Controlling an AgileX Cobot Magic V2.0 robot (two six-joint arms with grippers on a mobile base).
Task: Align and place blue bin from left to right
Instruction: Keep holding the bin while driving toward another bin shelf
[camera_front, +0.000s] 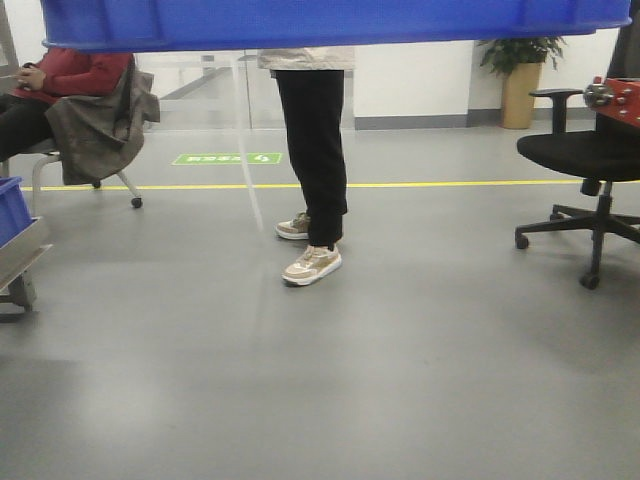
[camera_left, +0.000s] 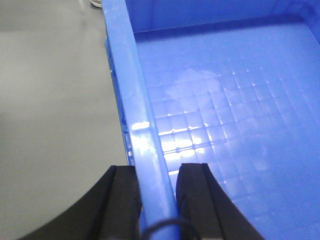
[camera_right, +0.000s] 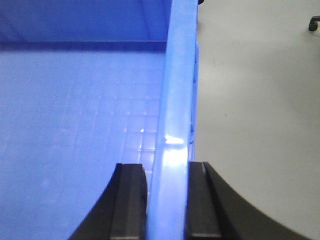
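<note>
The blue bin (camera_front: 330, 22) hangs in the air across the top of the front view, only its lower wall and rim showing. In the left wrist view my left gripper (camera_left: 157, 172) is shut on the blue bin's left rim (camera_left: 135, 105), one black finger outside, one inside over the gridded floor (camera_left: 235, 115). In the right wrist view my right gripper (camera_right: 168, 172) is shut on the blue bin's right rim (camera_right: 177, 90), fingers on either side. The bin is empty inside. Neither gripper shows in the front view.
A person in black trousers (camera_front: 312, 150) stands straight ahead on the grey floor. A seated person (camera_front: 60, 95) is at the left, a black office chair (camera_front: 585, 170) at the right. Another blue bin (camera_front: 12, 210) rests on a low cart at the left edge.
</note>
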